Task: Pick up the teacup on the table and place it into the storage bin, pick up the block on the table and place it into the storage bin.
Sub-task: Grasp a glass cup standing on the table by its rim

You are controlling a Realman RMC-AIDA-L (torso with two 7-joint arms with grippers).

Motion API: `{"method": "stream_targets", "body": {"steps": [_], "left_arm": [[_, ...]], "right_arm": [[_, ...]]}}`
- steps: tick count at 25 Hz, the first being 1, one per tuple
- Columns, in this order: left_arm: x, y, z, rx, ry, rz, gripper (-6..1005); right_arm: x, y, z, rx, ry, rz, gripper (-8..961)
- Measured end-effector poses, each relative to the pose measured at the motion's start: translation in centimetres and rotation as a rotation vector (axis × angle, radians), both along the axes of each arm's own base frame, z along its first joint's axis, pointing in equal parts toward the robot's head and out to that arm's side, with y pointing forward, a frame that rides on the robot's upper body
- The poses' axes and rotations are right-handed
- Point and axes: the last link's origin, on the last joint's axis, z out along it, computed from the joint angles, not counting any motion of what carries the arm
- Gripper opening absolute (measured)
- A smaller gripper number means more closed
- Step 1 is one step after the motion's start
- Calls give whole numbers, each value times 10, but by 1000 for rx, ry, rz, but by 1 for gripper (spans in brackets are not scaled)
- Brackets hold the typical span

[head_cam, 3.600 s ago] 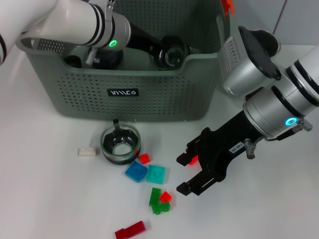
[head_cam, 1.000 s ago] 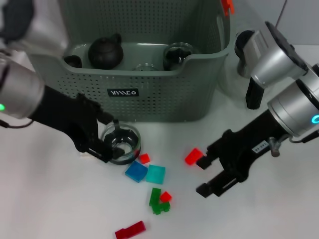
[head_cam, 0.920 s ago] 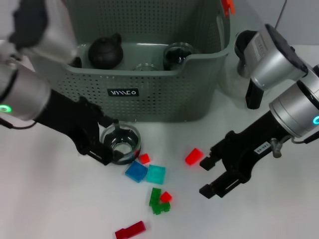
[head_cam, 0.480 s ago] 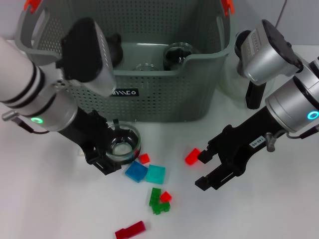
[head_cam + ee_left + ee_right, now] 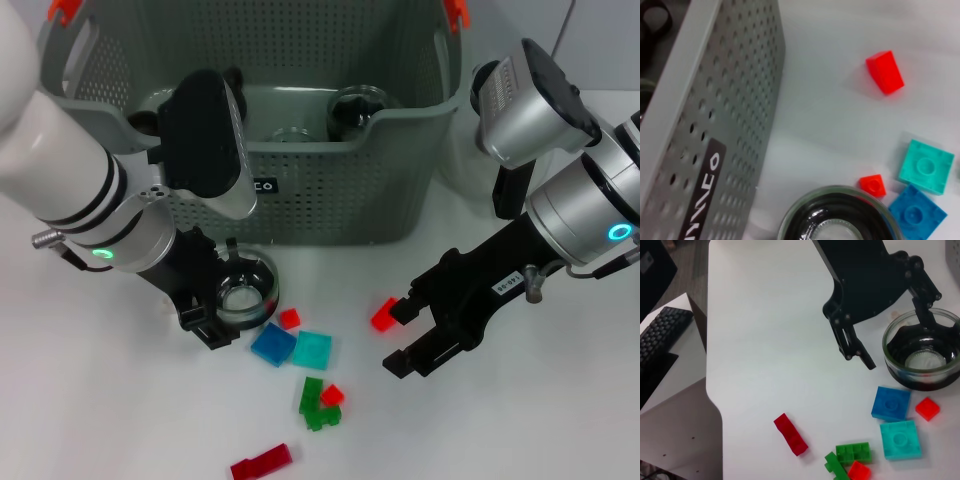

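The teacup [image 5: 245, 291], a clear glass cup with a dark base, stands on the white table just in front of the storage bin [image 5: 330, 195]. My left gripper [image 5: 221, 298] is open at the cup. One finger is over its rim and the other is outside its wall, as the right wrist view shows at the cup [image 5: 922, 356] and the left gripper [image 5: 897, 342]. A red block [image 5: 383, 314] lies beside the upper fingertip of my open right gripper [image 5: 402, 335]. The same red block [image 5: 885, 71] shows in the left wrist view.
Loose blocks lie in front of the cup: blue [image 5: 272, 343], teal [image 5: 312, 349], small red [image 5: 290, 318], green [image 5: 318, 406], and a long dark red one [image 5: 262, 462]. The bin holds a dark teapot [image 5: 232, 82] and glassware [image 5: 355, 110]. A black handle [image 5: 507, 195] stands behind my right arm.
My left arm has come out of the bin and down to the cup, opening its gripper. My right gripper has stayed near the red block. Cup and blocks have not moved.
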Motion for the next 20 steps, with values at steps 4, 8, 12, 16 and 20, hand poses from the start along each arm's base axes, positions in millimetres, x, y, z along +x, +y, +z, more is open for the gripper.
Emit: {"method": "stream_targets", "body": {"steps": [4,8,12,16,20], "left_arm": [[-1,1,-4,-1,10,-5,772],[0,-1,-8,-16,19,-8,764],[1,-3,-10,-25,25,-1,755],[3,-5,-13,-36,33,1,747],[4,-6,-17,-39,36,-3,738]], "right_arm": [[0,0,0,2,1,1,763],[-1,0,-2,2,-1,3,763],[0,0,-3,-1,-2,0,762],[0,0,-3,1,1,0,762],[1,1,-3,6,0,-1,762]]}}
